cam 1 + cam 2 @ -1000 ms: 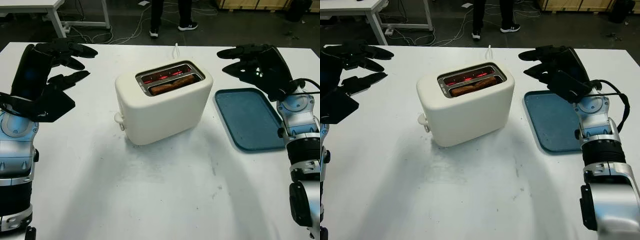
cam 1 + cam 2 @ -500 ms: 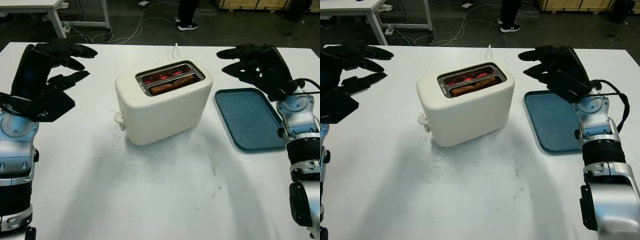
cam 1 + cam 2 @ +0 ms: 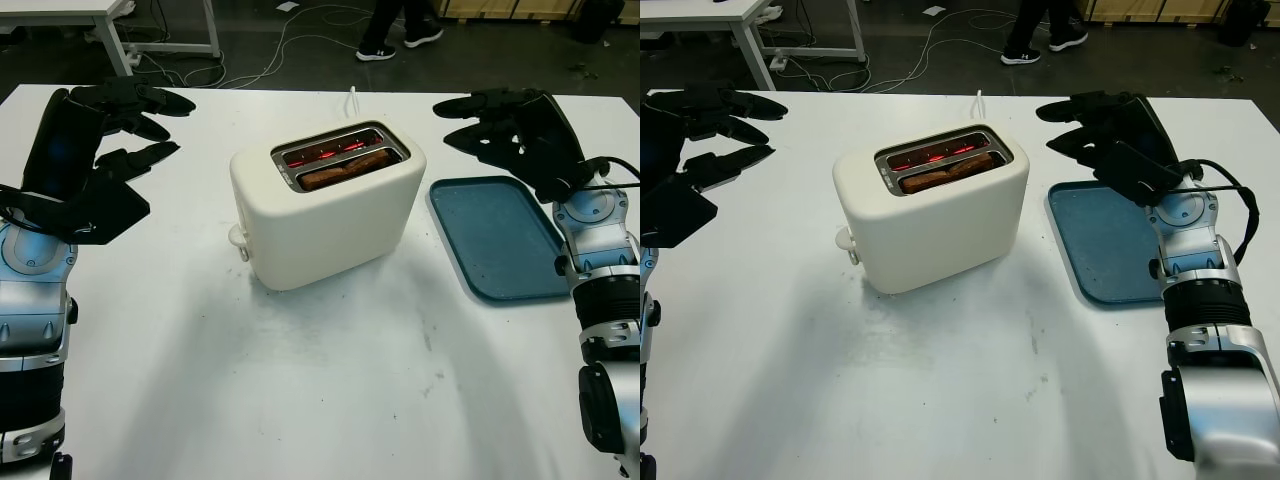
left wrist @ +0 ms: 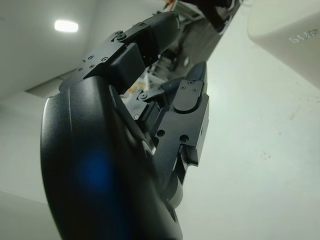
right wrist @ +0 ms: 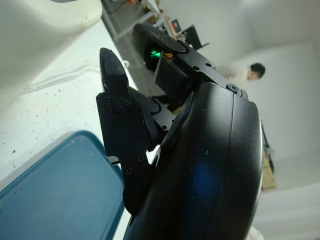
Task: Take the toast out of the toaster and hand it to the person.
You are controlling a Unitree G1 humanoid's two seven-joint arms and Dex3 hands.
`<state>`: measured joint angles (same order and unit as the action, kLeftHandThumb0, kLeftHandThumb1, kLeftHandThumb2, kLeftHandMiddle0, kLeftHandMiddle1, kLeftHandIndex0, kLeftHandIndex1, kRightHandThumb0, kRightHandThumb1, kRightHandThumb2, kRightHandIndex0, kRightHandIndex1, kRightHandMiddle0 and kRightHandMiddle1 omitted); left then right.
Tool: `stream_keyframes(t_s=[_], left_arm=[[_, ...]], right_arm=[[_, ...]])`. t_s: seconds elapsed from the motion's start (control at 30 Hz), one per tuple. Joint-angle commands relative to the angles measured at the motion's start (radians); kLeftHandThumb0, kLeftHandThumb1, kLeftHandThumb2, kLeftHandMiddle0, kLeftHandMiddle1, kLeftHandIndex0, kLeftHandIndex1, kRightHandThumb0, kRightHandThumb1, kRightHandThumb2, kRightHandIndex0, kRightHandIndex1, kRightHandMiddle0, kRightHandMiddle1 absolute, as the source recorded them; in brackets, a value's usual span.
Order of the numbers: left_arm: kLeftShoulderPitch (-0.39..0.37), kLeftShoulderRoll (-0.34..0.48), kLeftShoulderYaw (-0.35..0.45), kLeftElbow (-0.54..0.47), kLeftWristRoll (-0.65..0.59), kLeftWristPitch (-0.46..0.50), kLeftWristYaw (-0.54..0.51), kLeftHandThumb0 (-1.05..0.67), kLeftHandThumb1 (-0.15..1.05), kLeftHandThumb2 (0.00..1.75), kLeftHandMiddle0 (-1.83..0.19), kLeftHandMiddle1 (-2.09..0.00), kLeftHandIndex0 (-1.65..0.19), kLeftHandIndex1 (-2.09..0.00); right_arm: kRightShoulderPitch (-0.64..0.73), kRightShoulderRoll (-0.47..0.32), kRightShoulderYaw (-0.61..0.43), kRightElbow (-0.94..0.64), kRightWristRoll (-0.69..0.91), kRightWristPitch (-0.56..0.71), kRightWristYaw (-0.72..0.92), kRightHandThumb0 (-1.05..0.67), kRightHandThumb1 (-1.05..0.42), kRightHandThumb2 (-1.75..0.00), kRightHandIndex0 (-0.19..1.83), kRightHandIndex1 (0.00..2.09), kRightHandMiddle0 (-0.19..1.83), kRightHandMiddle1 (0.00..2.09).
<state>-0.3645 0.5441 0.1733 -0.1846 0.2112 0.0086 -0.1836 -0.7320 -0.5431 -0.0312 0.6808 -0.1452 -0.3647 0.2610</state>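
Nothing on the white table [image 3: 330, 400] has moved in the last second; only the person's feet [image 3: 400, 40] behind it have stepped to the right, so the job has not begun. The brown toast [image 3: 343, 172] sits low in the front slot of the cream plastic toaster [image 3: 325, 215], whose wires glow red. The left robot hand [image 3: 110, 125] and right robot hand [image 3: 500, 125] hang open and empty on either side, the right above the far corner of the flat blue tray [image 3: 500, 240], with open room over the toaster.

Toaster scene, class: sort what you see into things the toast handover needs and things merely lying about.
Needed for the job:
toast, in the near slot
toaster, elements glowing red
left hand, open, raised left of the toaster
right hand, open, raised right of it
person, beyond the table

Just lying about:
blue tray
white cable
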Motion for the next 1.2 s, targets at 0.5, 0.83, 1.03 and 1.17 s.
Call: stream_keyframes(t_s=[0.5, 0.83, 1.03, 1.17], left_arm=[[-0.002, -0.001, 0.008, -0.015, -0.012, 0.019, -0.007, 0.01, 0.87, 0.02, -0.76, -0.8, -0.82, -0.45], [-0.002, 0.004, 0.007, -0.015, -0.009, 0.013, -0.005, 0.03, 0.87, 0.02, -0.76, -0.82, -0.82, -0.46], [-0.004, 0.009, 0.006, -0.017, -0.003, 0.015, -0.006, 0.03, 0.87, 0.01, -0.76, -0.81, -0.82, -0.46], [-0.001, 0.004, 0.005, -0.018, -0.005, 0.019, -0.005, 0.02, 0.87, 0.02, -0.77, -0.81, -0.82, -0.46]], right_arm=[[-0.003, 0.001, -0.001, -0.002, -0.001, -0.015, -0.015, -0.29, -0.92, -0.05, 1.04, 0.17, 0.94, 0.0], [-0.008, 0.0, 0.013, -0.007, -0.024, -0.025, -0.027, -0.27, -0.92, -0.04, 1.04, 0.16, 0.95, 0.01], [-0.023, 0.015, -0.012, -0.018, 0.027, -0.063, -0.002, -0.24, -0.89, -0.01, 1.01, 0.14, 0.95, 0.0], [-0.051, 0.018, -0.009, -0.097, 0.029, -0.014, -0.007, -0.25, -0.81, 0.0, 0.96, 0.11, 0.92, 0.0]])
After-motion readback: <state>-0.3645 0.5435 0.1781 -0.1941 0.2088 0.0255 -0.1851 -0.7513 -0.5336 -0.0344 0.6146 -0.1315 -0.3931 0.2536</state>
